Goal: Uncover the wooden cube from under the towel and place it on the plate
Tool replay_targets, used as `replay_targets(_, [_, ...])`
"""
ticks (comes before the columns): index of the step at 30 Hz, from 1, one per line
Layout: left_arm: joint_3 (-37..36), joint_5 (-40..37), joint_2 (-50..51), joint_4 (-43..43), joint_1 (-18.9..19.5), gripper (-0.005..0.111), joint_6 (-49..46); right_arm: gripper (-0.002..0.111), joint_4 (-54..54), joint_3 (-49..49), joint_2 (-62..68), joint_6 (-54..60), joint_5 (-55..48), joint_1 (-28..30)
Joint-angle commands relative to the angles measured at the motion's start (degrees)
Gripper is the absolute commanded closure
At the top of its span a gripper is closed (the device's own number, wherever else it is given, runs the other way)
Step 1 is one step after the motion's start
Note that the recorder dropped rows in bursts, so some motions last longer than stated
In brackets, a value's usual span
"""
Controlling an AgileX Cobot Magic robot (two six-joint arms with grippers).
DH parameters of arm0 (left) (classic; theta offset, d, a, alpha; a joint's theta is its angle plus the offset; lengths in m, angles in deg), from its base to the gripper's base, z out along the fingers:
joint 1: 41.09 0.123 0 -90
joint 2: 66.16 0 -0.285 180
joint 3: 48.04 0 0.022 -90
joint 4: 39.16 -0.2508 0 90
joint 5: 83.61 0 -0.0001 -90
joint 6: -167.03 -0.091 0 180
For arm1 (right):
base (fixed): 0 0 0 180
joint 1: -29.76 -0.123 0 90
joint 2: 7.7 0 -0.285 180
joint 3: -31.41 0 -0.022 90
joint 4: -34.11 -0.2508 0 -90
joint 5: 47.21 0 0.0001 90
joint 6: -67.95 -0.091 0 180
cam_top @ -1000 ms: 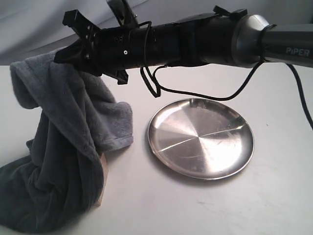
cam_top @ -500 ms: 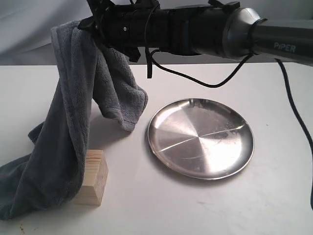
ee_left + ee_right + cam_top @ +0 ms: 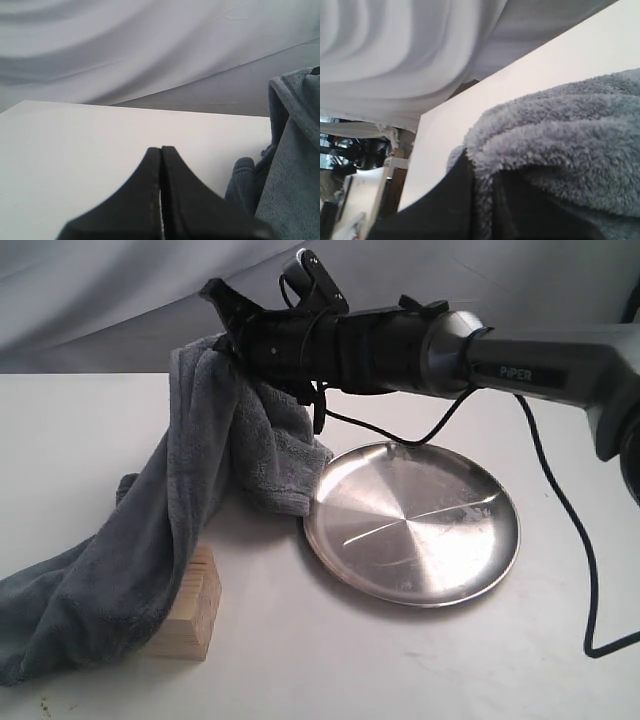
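Observation:
My right gripper (image 3: 228, 330) reaches in from the right and is shut on the blue-grey towel (image 3: 190, 500), holding one end up above the table. The towel hangs from it down to the lower left, where its tail lies on the table. The wooden cube (image 3: 192, 608) stands on the table with its front and right faces bare; towel still lies against its left side. The steel plate (image 3: 412, 522) sits to the cube's right with nothing on it. In the right wrist view the towel (image 3: 560, 135) is pinched in the gripper (image 3: 482, 167). My left gripper (image 3: 161, 149) is shut on nothing, beside the towel (image 3: 295, 170).
A black cable (image 3: 400, 435) loops down from the right arm over the plate's far rim, and another cable (image 3: 575, 570) trails across the table at the right. A fold of towel (image 3: 285, 465) hangs close to the plate's left rim. Grey cloth backdrop behind.
The right gripper has carried the towel to the right. The cube, almost fully covered a second ago, now shows its front and right faces. Plate and cube have not moved.

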Motion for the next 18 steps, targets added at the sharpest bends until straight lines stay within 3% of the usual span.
replay_targets(1, [-0.23,0.22,-0.16,-0.04,0.03,0.107,0.15,0.09,10.49,0.3,0.91,0.31,-1.35,0.36])
replay_targets(6, [-0.23,0.22,-0.16,-0.04,0.03,0.107,0.15,0.051,13.67,0.3,1.03,0.31,-3.21,0.36])
replay_targets(9, [-0.23,0.22,-0.16,-0.04,0.03,0.107,0.15,0.036,18.43,0.3,1.03,0.31,-5.53,0.75])
replay_targets(14, [-0.23,0.22,-0.16,-0.04,0.03,0.107,0.15,0.025,25.82,0.3,1.03,0.31,-11.34,1.97])
replay_targets(18, [-0.23,0.22,-0.16,-0.04,0.03,0.107,0.15,0.024,34.81,0.4,0.82,0.31,-16.56,3.04])
